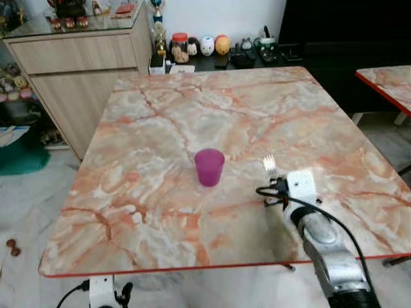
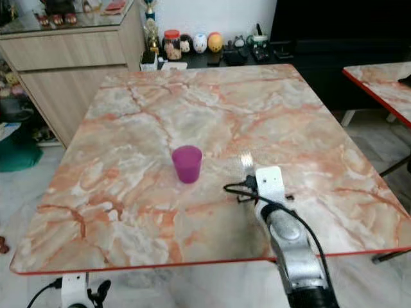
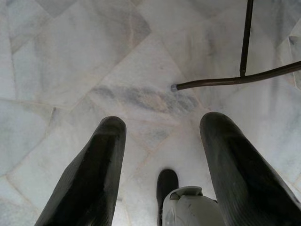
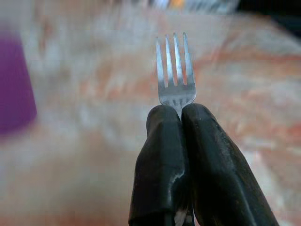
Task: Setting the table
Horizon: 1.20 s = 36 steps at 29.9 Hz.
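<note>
A purple cup (image 1: 209, 167) stands upright near the middle of the marble table (image 1: 160, 115). My right gripper (image 4: 180, 115) is shut on a metal fork (image 4: 174, 70), whose tines stick out past the fingertips. In the eye views the fork (image 1: 269, 164) hovers over the table just right of the cup, with the right arm reaching in from the near edge. My left gripper (image 3: 162, 136) hangs open below table height, pointing at the pale tiled floor.
A wooden cabinet (image 1: 77, 70) stands at the back left. Jars and small figures (image 1: 205, 46) line a dark low shelf behind the table. A second marble table (image 1: 388, 83) is at the right. A thin metal table leg (image 3: 235, 77) crosses the floor.
</note>
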### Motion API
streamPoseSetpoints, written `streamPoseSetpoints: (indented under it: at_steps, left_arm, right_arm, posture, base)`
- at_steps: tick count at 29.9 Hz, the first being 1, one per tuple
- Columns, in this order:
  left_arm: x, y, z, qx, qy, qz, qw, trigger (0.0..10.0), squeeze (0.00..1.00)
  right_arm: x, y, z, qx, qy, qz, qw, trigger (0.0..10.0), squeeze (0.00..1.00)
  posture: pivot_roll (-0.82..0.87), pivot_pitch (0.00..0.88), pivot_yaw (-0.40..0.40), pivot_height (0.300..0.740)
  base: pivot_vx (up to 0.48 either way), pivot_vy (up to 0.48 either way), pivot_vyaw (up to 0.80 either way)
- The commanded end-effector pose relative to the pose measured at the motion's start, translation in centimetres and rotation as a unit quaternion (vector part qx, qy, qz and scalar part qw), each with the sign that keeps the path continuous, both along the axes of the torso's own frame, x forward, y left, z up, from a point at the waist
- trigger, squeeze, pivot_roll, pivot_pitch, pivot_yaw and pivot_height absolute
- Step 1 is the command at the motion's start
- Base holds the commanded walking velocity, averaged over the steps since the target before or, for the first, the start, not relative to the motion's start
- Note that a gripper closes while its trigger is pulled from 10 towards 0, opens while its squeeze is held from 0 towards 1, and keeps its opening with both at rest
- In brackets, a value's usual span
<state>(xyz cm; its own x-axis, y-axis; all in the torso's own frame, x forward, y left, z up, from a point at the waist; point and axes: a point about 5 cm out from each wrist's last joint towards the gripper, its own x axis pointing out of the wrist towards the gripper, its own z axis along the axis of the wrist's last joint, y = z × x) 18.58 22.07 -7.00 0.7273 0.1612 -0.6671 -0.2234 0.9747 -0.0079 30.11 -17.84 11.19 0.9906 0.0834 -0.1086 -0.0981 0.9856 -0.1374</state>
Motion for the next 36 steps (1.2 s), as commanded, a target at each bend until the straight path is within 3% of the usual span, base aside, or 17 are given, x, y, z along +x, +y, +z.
streamPoseSetpoints:
  at_steps: [1,2,6,10,19,23,26,31,36]
  left_arm:
    - [-0.4,0.1,-0.2,0.001,0.01,0.003,1.0,10.0,0.0]
    - [-0.4,0.1,-0.2,0.001,0.01,0.003,1.0,10.0,0.0]
    - [-0.6,0.2,-0.3,0.001,0.013,0.001,1.0,10.0,0.0]
    - [-0.7,0.2,-0.4,0.002,0.017,-0.003,1.0,10.0,0.0]
    - [-1.2,0.4,-0.6,0.002,0.026,-0.009,1.0,10.0,0.0]
    - [-2.5,1.2,-1.0,0.008,0.044,-0.011,0.999,10.0,0.0]
    - [-4.8,2.3,-1.5,0.015,0.064,-0.002,0.998,10.0,0.0]
    - [-6.2,2.8,-1.8,0.02,0.077,0.0,0.997,10.0,0.0]
    - [-6.1,2.6,-1.8,0.023,0.074,-0.006,0.997,10.0,0.0]
  right_arm:
    - [-0.7,-0.1,0.9,0.016,-0.038,-0.005,0.999,10.0,0.0]
    - [-0.7,-0.1,0.9,0.016,-0.038,-0.005,0.999,10.0,0.0]
    - [-1.8,-0.9,3.4,-0.008,-0.115,-0.033,0.993,10.0,0.0]
    - [-2.4,-0.1,5.0,-0.017,-0.162,-0.012,0.987,10.0,0.0]
    - [-1.5,0.5,6.2,-0.006,-0.191,-0.013,0.982,10.0,0.0]
    - [-1.2,0.3,6.5,-0.012,-0.194,-0.013,0.981,10.0,0.0]
    - [-1.0,0.1,6.7,-0.017,-0.201,-0.017,0.979,10.0,0.0]
    - [-1.0,0.1,6.6,-0.022,-0.2,-0.012,0.979,10.0,0.0]
    - [-0.8,0.1,6.6,-0.022,-0.2,-0.013,0.979,10.0,0.0]
  posture:
    - [-0.08,0.0,0.022,0.707]
    - [-0.08,0.0,0.022,0.707]
    - [-0.09,0.0,0.023,0.707]
    - [-0.1,0.0,0.028,0.707]
    - [-0.09,0.0,0.03,0.707]
    - [-0.09,0.0,0.031,0.707]
    - [-0.09,0.0,0.03,0.707]
    - [-0.09,0.0,0.028,0.707]
    - [-0.09,0.0,0.027,0.707]
  base:
    - [0.0,0.0,0.0]
    - [0.0,0.0,0.0]
    - [0.0,0.0,0.0]
    - [0.0,0.0,0.0]
    - [0.0,0.0,0.0]
    - [0.0,0.0,0.0]
    - [0.0,0.0,0.0]
    - [0.0,0.0,0.0]
    - [0.0,0.0,0.0]
